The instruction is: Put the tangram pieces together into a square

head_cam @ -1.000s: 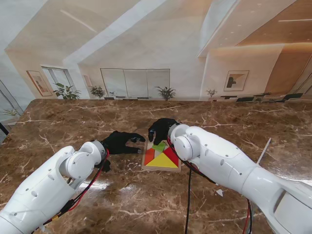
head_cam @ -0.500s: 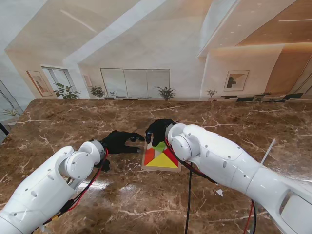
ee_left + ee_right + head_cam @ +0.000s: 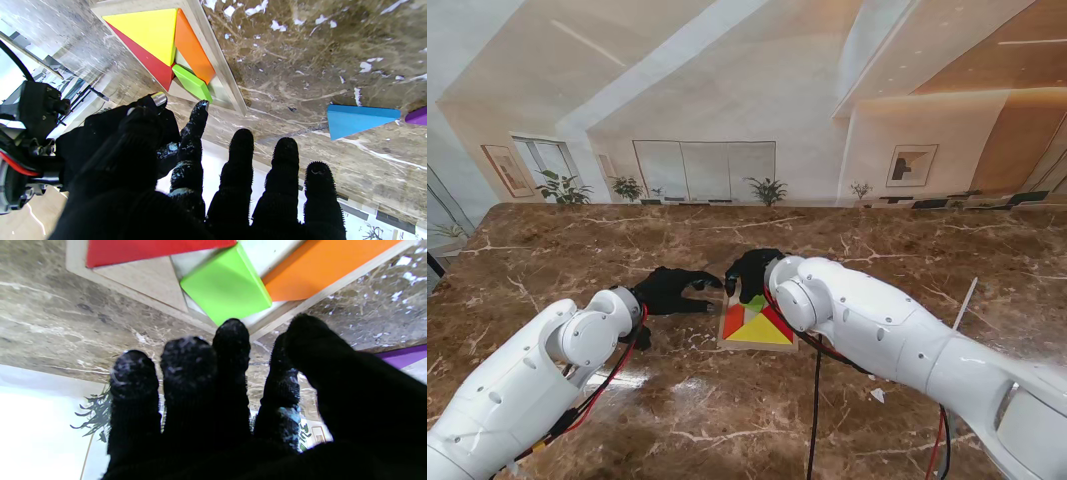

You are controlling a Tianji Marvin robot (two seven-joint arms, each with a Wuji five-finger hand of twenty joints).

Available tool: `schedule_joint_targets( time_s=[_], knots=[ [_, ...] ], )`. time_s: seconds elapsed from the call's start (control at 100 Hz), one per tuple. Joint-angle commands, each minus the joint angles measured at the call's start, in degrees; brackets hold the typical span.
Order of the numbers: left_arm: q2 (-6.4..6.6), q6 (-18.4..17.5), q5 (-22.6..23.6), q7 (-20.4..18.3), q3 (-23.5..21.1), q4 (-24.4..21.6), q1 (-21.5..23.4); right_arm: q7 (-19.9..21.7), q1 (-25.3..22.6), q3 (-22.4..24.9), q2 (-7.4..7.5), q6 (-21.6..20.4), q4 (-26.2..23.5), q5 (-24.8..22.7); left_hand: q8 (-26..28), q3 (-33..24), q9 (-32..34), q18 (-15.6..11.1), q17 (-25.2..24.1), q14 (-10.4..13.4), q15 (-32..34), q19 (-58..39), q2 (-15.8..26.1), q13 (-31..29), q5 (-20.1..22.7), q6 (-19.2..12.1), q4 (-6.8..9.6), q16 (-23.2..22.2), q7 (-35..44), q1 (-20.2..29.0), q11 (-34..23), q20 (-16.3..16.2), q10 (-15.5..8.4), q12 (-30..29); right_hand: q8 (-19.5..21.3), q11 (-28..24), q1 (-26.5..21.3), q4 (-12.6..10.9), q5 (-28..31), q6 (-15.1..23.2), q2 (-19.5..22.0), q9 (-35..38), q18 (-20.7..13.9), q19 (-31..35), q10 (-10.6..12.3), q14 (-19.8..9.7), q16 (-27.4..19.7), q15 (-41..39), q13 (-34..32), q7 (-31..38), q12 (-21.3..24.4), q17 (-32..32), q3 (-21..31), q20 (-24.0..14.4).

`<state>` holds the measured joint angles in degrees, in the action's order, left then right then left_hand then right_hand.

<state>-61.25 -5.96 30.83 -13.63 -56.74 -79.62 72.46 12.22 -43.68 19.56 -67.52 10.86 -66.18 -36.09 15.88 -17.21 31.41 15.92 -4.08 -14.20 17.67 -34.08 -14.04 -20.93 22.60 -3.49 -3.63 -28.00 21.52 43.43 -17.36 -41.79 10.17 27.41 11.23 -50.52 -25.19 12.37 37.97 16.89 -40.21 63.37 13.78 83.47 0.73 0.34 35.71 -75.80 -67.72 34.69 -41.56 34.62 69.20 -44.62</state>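
Stand view shows us the marble table (image 3: 547, 250) with our wooden tray (image 3: 725, 340) lying near its middle, between our two arms. Inside the tray we see a yellow triangle (image 3: 761, 332) on the near side, a red triangle (image 3: 777, 318) to its right, an orange piece (image 3: 733, 318) along the left wall and a green piece (image 3: 754, 301) at the far end, sitting tilted rather than flat in the frame.

Our left hand (image 3: 670, 289) hovers just left of the tray's far corner. From the left wrist camera its fingers (image 3: 241, 156) are spread and straight, with nothing between them; the index tip looks close to the green piece (image 3: 191, 82), though it does not touch it. That same view shows a blue triangle (image 3: 357, 117) lying loose on the table outside the tray, and beside it the edge of a purple piece (image 3: 417, 116), both well apart from the tray.

Our right hand (image 3: 752, 270) hovers over the tray's far edge. From the right wrist camera its fingers (image 3: 188, 373) are held side by side, pointing at the green piece (image 3: 227, 285), with the thumb apart from them and nothing held. We cannot tell whether a fingertip presses the green piece.
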Motion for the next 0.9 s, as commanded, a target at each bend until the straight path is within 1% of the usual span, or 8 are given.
schedule_joint_targets(
  time_s=[0.0,0.14,0.33,0.58,0.72,0.89],
  knots=[
    [-0.12,0.2,0.1,0.1,0.0,0.2,0.2,1.0,-0.1,-0.3,0.01,0.0,0.6,-0.2,-1.1,1.2,0.7,-0.8,-0.9,0.1,1.0,-1.2,1.3,0.2,0.7,-0.3,1.14,-0.9,-0.3,1.1,-0.6,1.1,0.9,0.5,0.6,-0.9,2.3,-1.0,-1.3,0.6,1.4,1.0,-0.1,3.1,0.3,0.0,0.5,-2.3,-2.1,0.2,-0.1,0.1,1.1,-1.2],
    [-0.14,0.3,0.0,0.1,0.0,0.2,0.2,1.6,0.0,-0.7,0.3,0.0,0.6,-0.5,-1.1,1.2,0.7,-0.8,-0.8,0.2,1.0,-1.3,1.3,0.2,0.7,-0.3,1.14,-0.9,-0.3,1.1,-0.6,1.0,0.9,0.5,0.7,-0.9,2.4,-1.1,-1.2,0.8,1.8,0.9,-0.3,3.1,0.3,-0.1,0.5,-2.2,-2.0,0.0,-0.1,0.0,1.1,-1.2],
    [-0.14,0.4,0.0,0.1,-0.1,0.2,0.2,2.0,0.4,-1.3,0.26,0.0,1.0,-0.3,-1.1,1.2,0.7,-0.8,-0.9,0.1,1.1,-1.2,1.2,0.2,0.7,-0.2,1.14,-0.9,-0.3,1.1,-0.6,1.0,1.0,0.6,0.6,-0.5,2.7,-1.3,-2.2,0.8,2.2,0.4,-0.4,3.0,0.4,-0.1,0.5,-2.1,-1.6,-0.6,0.2,-0.3,0.9,-1.1],
    [-0.15,0.5,0.0,0.2,-0.3,0.2,0.3,1.5,1.2,-2.2,-0.66,0.1,2.5,0.5,-1.1,1.2,0.7,-0.8,-0.8,0.2,1.0,-1.3,1.3,0.2,0.7,-0.2,1.14,-0.9,-0.4,1.1,-0.6,1.0,1.0,0.6,0.5,-0.2,3.0,-1.8,-7.5,0.5,3.0,0.2,-0.6,3.1,0.4,-0.2,0.6,-2.1,-1.4,-2.0,0.4,-0.5,0.7,-1.1],
    [-0.13,0.6,0.0,0.0,-0.4,0.1,0.3,1.5,1.7,-2.8,-0.84,0.3,3.1,0.3,-1.1,1.3,0.8,-0.8,-0.8,0.2,1.1,-1.3,1.3,0.2,0.7,-0.3,1.13,-0.9,-0.4,1.1,-0.6,1.0,0.9,0.6,0.9,-0.1,3.5,-2.1,-7.5,0.4,3.3,0.0,-0.8,3.1,0.6,-0.4,0.6,-2.1,-1.2,-1.3,0.6,-0.6,0.6,-1.1],
    [-0.1,0.7,-0.1,-0.1,-0.5,0.1,0.4,2.3,1.6,-3.0,-0.22,0.9,2.4,-0.5,-1.1,1.3,0.8,-0.8,-0.9,0.2,1.1,-1.2,1.4,0.2,0.7,-0.2,1.14,-0.9,-0.3,1.1,-0.6,1.0,0.9,0.6,1.2,-0.3,3.7,-2.4,-5.9,0.0,3.3,0.1,-0.9,3.2,0.6,-0.4,0.7,-2.2,-1.3,-0.5,0.5,-0.5,0.5,-1.1]
  ],
)
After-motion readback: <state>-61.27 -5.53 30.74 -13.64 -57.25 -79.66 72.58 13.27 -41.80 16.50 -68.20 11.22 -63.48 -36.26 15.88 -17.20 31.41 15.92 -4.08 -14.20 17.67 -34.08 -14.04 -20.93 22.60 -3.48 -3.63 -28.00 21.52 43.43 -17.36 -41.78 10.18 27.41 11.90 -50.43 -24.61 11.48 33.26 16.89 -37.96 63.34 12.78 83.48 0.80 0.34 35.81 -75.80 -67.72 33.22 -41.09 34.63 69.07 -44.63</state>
